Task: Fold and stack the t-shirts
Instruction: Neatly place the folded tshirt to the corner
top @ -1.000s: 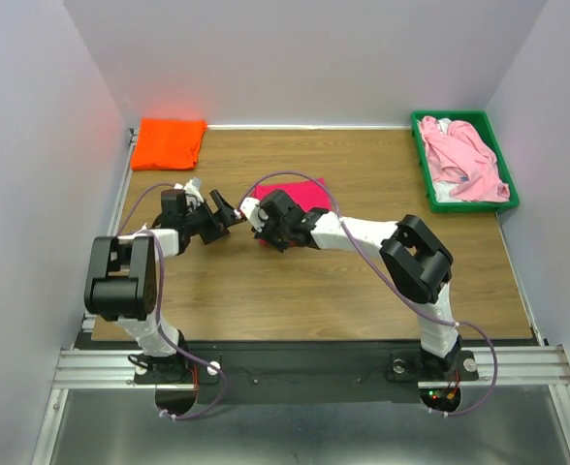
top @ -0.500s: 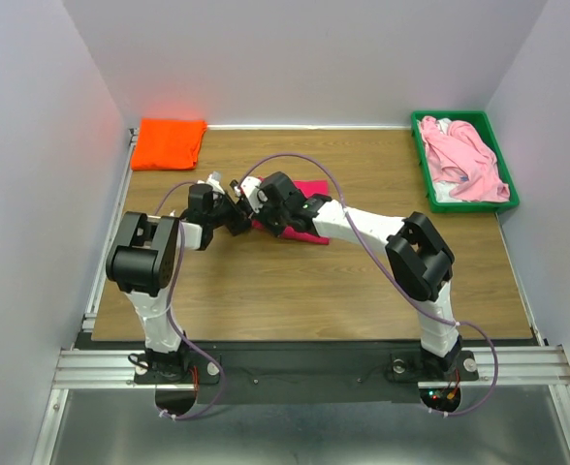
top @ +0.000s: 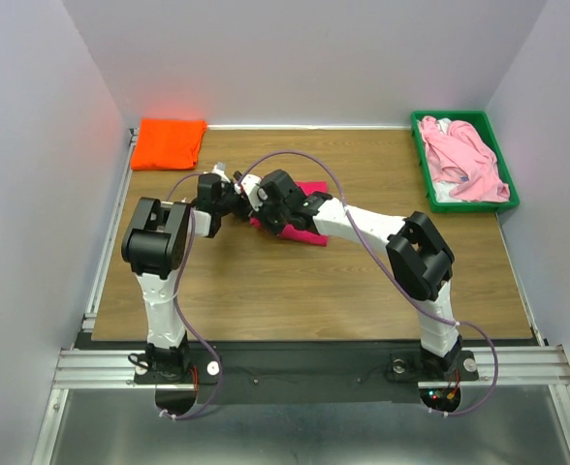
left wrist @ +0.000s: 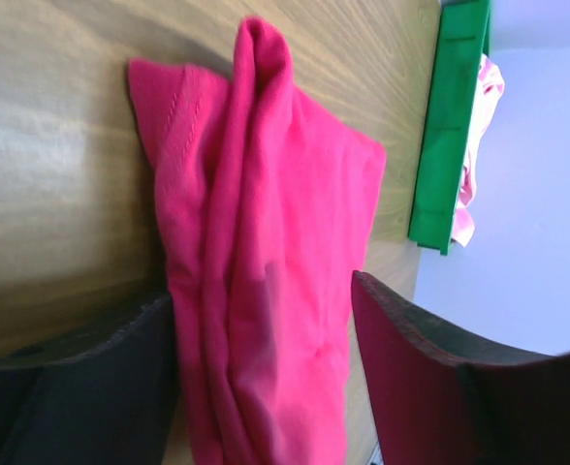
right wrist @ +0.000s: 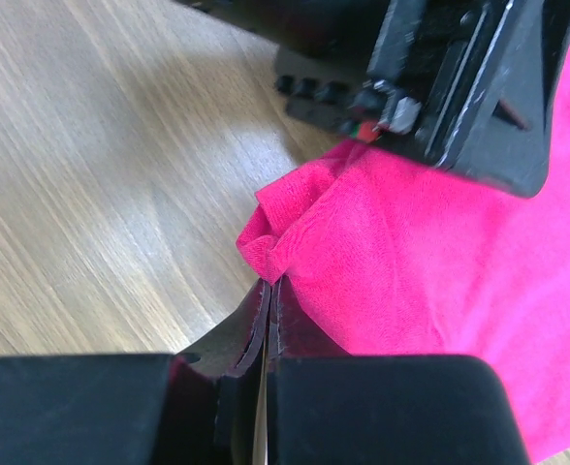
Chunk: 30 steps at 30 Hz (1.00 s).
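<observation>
The crimson-magenta t-shirt (top: 311,187) lies bunched at the table's middle, partly under my right arm. My right gripper (top: 259,215) is shut on a bunched corner of it; the pinch shows in the right wrist view (right wrist: 270,276). My left gripper (top: 235,201) is open at the shirt's left edge, and a fold of the shirt (left wrist: 266,291) lies between its spread fingers (left wrist: 411,368). The bright orange t-shirt (top: 169,142) lies folded at the far left corner. The pale pink t-shirt (top: 464,160) lies crumpled in the green tray (top: 479,205).
The green tray stands at the far right corner and also shows in the left wrist view (left wrist: 450,126). Grey walls close in the table on the left, back and right. The two wrists are close together over the shirt.
My left arm has swung in and reached right, bringing its open gripper onto the crimson shirt's edge. My right gripper has moved a little up and left, still pinching the shirt.
</observation>
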Each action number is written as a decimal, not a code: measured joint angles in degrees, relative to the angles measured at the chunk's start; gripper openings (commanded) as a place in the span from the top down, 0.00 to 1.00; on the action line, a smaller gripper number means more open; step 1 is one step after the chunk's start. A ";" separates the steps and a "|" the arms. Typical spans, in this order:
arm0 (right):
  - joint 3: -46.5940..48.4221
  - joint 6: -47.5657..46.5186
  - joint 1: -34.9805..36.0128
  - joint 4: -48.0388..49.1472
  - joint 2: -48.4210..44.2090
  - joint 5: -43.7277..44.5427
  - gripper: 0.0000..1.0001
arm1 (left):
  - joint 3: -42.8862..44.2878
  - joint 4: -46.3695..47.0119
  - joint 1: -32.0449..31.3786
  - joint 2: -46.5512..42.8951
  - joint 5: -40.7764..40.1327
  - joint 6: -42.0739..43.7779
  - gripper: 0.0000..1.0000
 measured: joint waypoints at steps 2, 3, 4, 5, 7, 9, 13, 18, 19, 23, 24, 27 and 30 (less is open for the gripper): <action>0.00 0.11 0.00 -0.17 0.02 -0.11 0.99 | 1.33 0.39 -0.04 1.51 -0.02 -0.39 0.34; 0.00 0.15 0.00 -0.17 0.11 -0.15 1.00 | 1.77 0.63 -0.04 1.92 -0.11 -0.46 0.36; 0.00 0.24 0.00 -0.15 0.24 -0.22 0.99 | 2.08 0.72 -0.04 2.40 -0.44 -0.50 0.39; 0.00 0.33 0.00 -0.20 0.37 -0.33 0.99 | 2.32 0.87 -0.04 2.80 -0.57 -0.57 0.43; 0.00 0.37 0.00 -0.24 0.72 -0.39 0.99 | 2.89 1.22 -0.07 3.61 -0.90 -0.57 0.58; 0.00 0.39 0.00 -0.33 1.11 -0.39 0.99 | 3.61 1.18 -0.22 4.76 -1.31 -0.31 0.78; 0.00 0.52 0.00 -0.50 1.66 -0.37 0.88 | 4.63 0.79 -0.66 6.08 -1.97 0.81 0.97; 0.02 1.38 -0.50 -0.68 1.81 0.59 0.39 | 11.85 -9.01 -1.42 6.27 -4.81 8.94 1.00; 0.02 1.62 -0.72 -0.68 1.81 0.63 0.26 | 14.91 -13.35 -1.60 6.40 -6.38 12.96 1.00; -0.35 2.89 -2.97 -0.87 1.33 0.74 0.00 | 25.29 -24.76 -1.81 6.49 -11.41 23.26 1.00; -1.01 3.06 -3.85 -0.90 0.74 0.72 0.00 | 28.39 -27.71 -1.73 6.49 -13.09 26.32 1.00; -3.65 4.09 -7.67 -1.66 -2.27 0.72 0.00 | 35.65 -34.27 -1.40 6.54 -17.51 34.25 1.00; -5.51 4.61 -11.08 -2.08 -5.31 0.94 0.00 | 42.91 -39.87 -0.85 7.56 -21.27 41.70 1.00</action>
